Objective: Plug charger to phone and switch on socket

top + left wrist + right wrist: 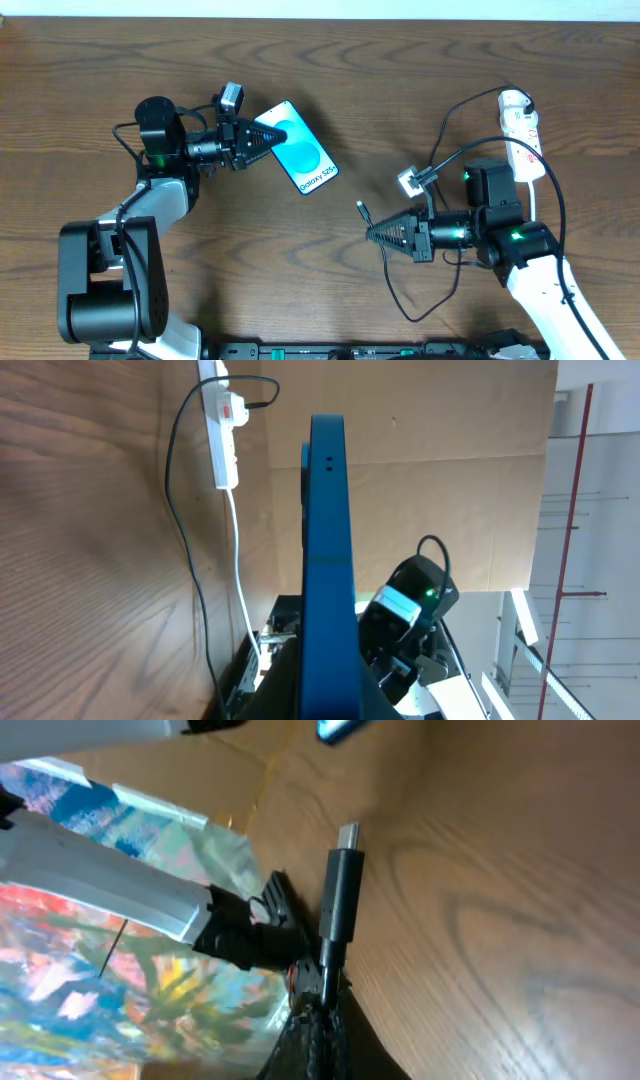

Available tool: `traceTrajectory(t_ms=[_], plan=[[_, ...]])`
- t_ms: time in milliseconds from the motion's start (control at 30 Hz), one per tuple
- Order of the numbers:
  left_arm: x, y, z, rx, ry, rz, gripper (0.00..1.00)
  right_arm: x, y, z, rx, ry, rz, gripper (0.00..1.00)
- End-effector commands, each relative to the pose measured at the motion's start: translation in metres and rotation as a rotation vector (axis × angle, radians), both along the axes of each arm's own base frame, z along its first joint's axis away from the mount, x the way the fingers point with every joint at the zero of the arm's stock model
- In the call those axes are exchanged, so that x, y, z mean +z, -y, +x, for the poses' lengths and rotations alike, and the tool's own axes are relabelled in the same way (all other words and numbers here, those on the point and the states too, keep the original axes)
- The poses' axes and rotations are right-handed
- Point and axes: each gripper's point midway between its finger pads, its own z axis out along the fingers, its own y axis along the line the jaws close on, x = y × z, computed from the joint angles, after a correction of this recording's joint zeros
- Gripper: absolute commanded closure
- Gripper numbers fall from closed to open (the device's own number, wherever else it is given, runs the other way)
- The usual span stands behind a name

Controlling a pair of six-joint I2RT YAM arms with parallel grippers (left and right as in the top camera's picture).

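At the left of the wood-grain counter (100, 60), the left end effector (258, 140) is clamped on one short end of the phone (305, 160). The phone is a slim, glossy slab with a lit white and teal screen facing up. Its free end angles toward the other arm, likely so the port edge is offered for plugging. From the left wrist it shows edge-on as a thin blue band. Near the middle, well apart from the phone, the right end effector (372, 233) is closed on the charger cable (440, 150), just behind its connector (341, 895). The connector is a small matte black block with a metal tip, and it points toward the phone, held short for stiff aiming. At the far right lies the power strip (522, 130), smooth white plastic with a red switch (228, 408). The thin black cable loops back to it.
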Motion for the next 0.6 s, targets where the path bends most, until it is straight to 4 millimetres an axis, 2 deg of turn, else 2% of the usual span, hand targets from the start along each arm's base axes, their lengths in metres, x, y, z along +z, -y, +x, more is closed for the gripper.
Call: traceTrajectory(t_ms=[0,333,433,567], plan=[[0.008,0.0,-0.001,-0.025,0.047,0.0,0.93,0.009,-0.009,0.001,0.03,0.021,0.041,0.99],[0.008,0.003,-0.002,-0.034,0.03,-0.002,0.92,0.03,-0.045,-0.004,0.129,0.121,0.112,0.99],[0.008,0.008,-0.005,-0.049,0.031,-0.002,0.92,0.01,-0.045,0.013,0.019,0.021,0.033,0.99],[0.008,0.008,-0.005,-0.05,0.031,-0.002,0.93,-0.004,-0.048,0.018,0.018,-0.036,0.019,0.99]])
